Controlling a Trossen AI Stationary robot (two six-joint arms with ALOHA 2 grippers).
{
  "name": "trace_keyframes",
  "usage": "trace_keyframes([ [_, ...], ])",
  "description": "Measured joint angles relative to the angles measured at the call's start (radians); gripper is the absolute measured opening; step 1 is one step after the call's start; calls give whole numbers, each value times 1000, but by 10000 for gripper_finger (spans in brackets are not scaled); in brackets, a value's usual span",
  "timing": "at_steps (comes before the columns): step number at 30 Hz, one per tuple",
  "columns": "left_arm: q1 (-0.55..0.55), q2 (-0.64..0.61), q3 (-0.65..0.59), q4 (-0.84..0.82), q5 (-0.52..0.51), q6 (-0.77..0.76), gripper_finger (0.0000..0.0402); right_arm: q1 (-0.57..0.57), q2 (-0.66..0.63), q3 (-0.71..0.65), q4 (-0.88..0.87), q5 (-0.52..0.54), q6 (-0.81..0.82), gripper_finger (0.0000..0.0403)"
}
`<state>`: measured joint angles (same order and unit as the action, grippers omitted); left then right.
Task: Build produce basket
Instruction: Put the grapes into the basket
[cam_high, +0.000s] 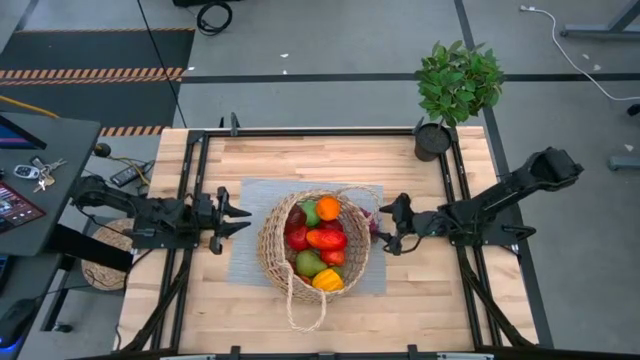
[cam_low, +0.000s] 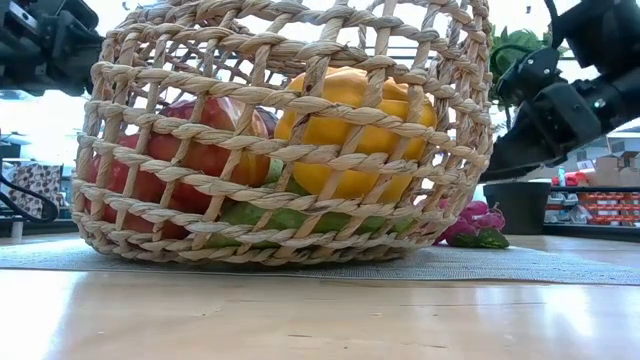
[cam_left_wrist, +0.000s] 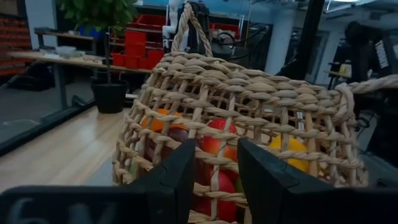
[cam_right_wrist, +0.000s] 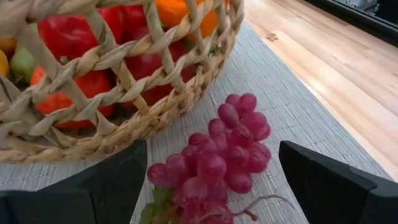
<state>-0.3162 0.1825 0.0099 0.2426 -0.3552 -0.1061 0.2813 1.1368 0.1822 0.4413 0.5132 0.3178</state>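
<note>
The wicker basket (cam_high: 268, 245) stands on a grey mat (cam_high: 250, 200) at the table's middle. It holds produce (cam_high: 320, 238): red, orange, green and yellow pieces. Purple grapes (cam_right_wrist: 217, 158) lie on the mat against the basket's right side (cam_high: 374, 222). My right gripper (cam_right_wrist: 211, 149) is open and slants down over the grapes, one finger on either side of them, touching nothing. My left gripper (cam_high: 248, 220) is just left of the basket and points level at its wall (cam_left_wrist: 249, 99). Its fingers are drawn close together with nothing between them.
A potted plant (cam_high: 455, 90) stands at the table's far right corner. One basket handle (cam_high: 305, 305) lies out toward the near edge. A dark desk with keys (cam_high: 40, 175) stands beyond the table's left side. Bare wood shows along the near and far edges.
</note>
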Motion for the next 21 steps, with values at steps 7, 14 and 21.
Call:
trace_keyframes([
  [7,0,0,0,0,-19,65,125,-1,151,0,171,20,-74,367],
  [14,0,0,0,1,-19,51,127,-14,263,0,239,15,-93,367],
  [21,0,0,0,0,-19,40,126,-83,343,0,281,-25,-75,364],
])
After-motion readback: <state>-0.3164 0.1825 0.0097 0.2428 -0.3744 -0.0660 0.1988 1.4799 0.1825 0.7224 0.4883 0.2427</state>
